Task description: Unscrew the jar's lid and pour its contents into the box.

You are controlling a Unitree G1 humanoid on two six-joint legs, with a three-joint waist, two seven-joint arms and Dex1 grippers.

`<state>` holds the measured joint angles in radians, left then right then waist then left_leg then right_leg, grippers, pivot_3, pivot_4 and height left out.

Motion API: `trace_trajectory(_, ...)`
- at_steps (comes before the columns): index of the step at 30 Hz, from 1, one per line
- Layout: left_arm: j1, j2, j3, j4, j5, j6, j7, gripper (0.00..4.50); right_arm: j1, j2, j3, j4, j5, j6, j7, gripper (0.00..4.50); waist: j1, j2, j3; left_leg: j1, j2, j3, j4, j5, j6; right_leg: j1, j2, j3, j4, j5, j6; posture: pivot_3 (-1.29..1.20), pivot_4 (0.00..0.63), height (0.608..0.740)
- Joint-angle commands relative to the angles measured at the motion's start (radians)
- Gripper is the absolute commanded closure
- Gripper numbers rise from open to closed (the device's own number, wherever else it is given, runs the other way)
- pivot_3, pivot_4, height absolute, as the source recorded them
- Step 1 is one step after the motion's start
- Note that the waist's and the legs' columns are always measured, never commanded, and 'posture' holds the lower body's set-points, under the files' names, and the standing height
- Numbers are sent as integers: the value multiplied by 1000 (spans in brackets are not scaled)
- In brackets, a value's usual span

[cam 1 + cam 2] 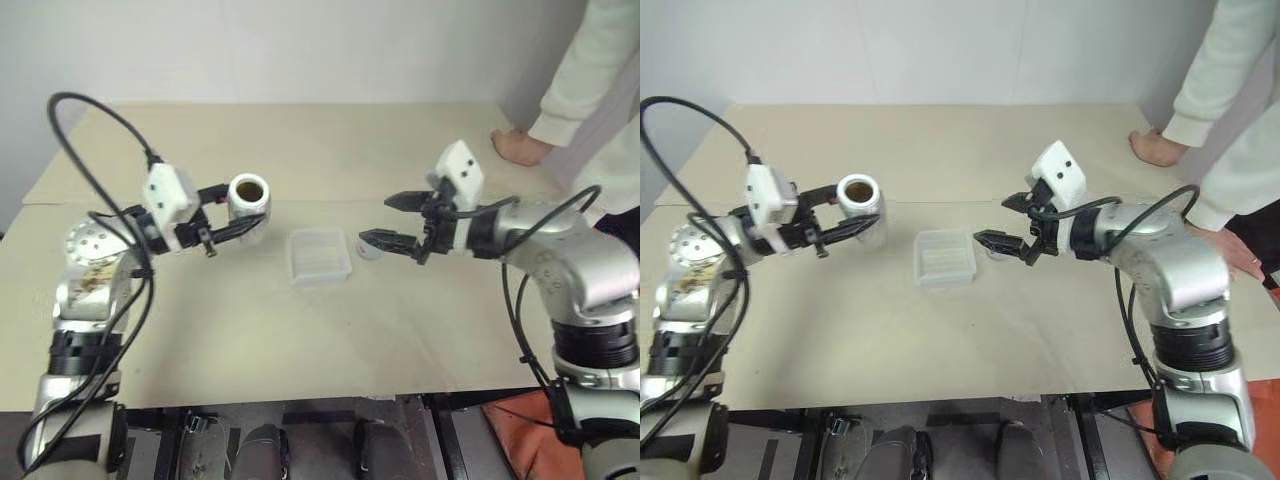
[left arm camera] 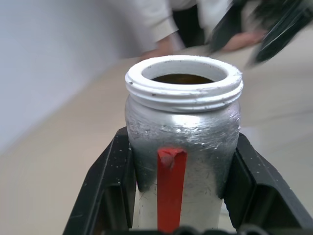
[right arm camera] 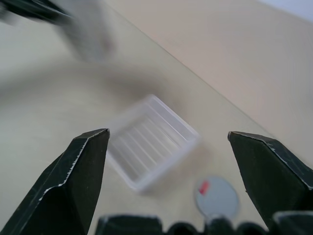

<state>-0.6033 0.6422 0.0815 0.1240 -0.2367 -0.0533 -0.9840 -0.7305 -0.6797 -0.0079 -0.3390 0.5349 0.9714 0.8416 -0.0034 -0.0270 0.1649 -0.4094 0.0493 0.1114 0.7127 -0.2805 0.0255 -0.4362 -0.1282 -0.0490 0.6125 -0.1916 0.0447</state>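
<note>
The left fingers [image 1: 232, 226] clamp the uncapped jar [image 1: 248, 205] upright (ready for pouring), while the right fingers [image 3: 166, 183] gape empty above the lid [image 3: 216, 197] beside the box [image 3: 149, 142].

- lid [image 1: 369, 250] partly hidden behind right gripper [image 1: 384, 220] fingertip in eye views
- jar [image 3: 88, 29] blurred in right wrist view
- person [image 1: 590, 90] cut off at pic edge

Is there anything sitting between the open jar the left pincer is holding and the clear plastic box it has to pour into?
Nothing visible. The small silvery jar, lid off, is clamped in the left pincer, and bare table lies between it and the shallow clear plastic box. The round grey lid lies beyond the box, under the open right pincer.
</note>
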Motion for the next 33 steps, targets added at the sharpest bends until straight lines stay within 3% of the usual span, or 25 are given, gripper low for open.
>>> trace_trajectory(1,-117,-2,-83,156,351,-330,297,2515,-10,-17,-40,-57,76,33,21,19,8,0,0,0,0,0,0,0,0,0,0,0,0,0,0,0,150,740)
trace_trajectory(6,-333,111,-302,365,942,-721,794,2515,5,-48,-28,-81,113,30,43,19,17,0,0,-2,-1,0,0,0,1,-1,0,-1,-2,1,0,0,150,740)
trace_trajectory(10,-490,160,-494,423,1301,-818,1135,2515,0,-59,-19,-67,117,20,42,19,18,0,0,-4,-1,1,0,-1,1,-2,0,-1,-3,2,1,0,150,740)
trace_trajectory(14,-554,179,-648,433,1546,-778,1367,2515,-6,-64,-17,-63,120,13,47,19,18,0,0,-5,-1,1,0,-1,1,-3,0,-1,-2,1,1,0,150,740)
trace_trajectory(17,-560,155,-717,438,1660,-670,1450,2515,-13,-68,-17,-58,122,7,54,19,15,0,0,-6,0,1,0,-1,1,-4,0,-1,-1,1,2,0,150,740)
trace_trajectory(24,-515,128,-758,384,1730,-515,1561,2515,-19,-77,-7,-53,113,-3,67,19,16,0,0,-7,0,1,1,-1,1,-5,-1,-1,-1,1,2,0,150,740)
trace_trajectory(33,-461,158,-727,368,1644,-519,1530,2515,-18,-81,6,-52,104,-15,77,19,15,0,0,-6,0,1,2,-1,1,-5,-1,-1,1,1,2,0,150,740)
